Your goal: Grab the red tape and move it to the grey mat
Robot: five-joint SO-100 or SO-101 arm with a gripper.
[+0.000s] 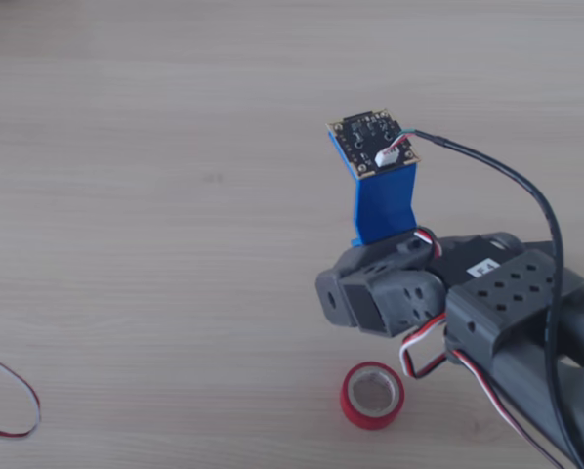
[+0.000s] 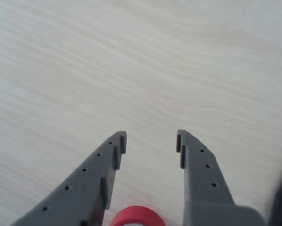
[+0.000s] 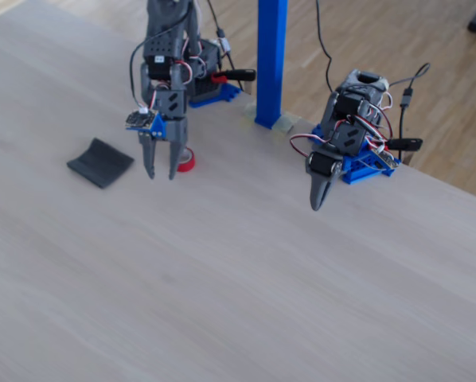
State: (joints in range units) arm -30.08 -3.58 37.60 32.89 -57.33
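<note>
We see the gripper [image 2: 150, 141] open and empty just beyond the red tape [image 1: 372, 395], with the grey mat [image 3: 100, 162] well apart from that tape.

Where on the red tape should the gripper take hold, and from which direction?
The red tape lies flat, hole up, apart from the grey mat. Probably best to come straight down and pinch one wall, one finger in the pale core. The gripper is open, with the roll behind its fingertips.
</note>
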